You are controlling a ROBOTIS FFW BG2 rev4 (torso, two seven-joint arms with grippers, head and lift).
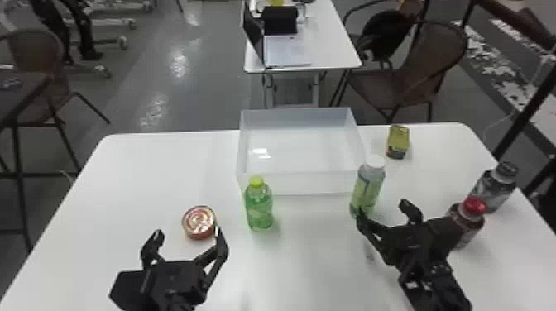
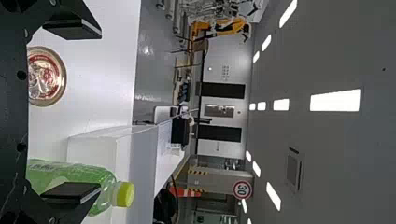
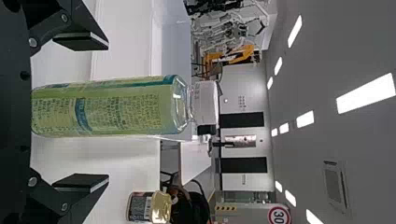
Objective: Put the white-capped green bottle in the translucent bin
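While my right pincer (image 1: 382,209) is hanging at the near side of the white-capped bottle (image 1: 369,182), its two fingers are standing wide apart and gripping nothing. Right wrist view: the bottle is showing in the space between them, with a gap to either side. It is standing upright on the table (image 1: 103,186), outside the bin (image 1: 298,184), near its front right corner; whether the two are touching, I cannot tell. My left pincer (image 1: 188,235) is waiting over the left part of the table, also spread wide, holding nothing. Just beyond it the round tin (image 1: 198,222) is lying flat. A yellow-capped bottle (image 1: 260,209) is standing in front of the bin, toward its left end. A small can (image 1: 398,142) is sitting to the right of the bin. Farther right, a red-capped bottle (image 1: 473,221) and a dark-capped one (image 1: 492,190) are standing close together, my right pincer partly hiding the former.
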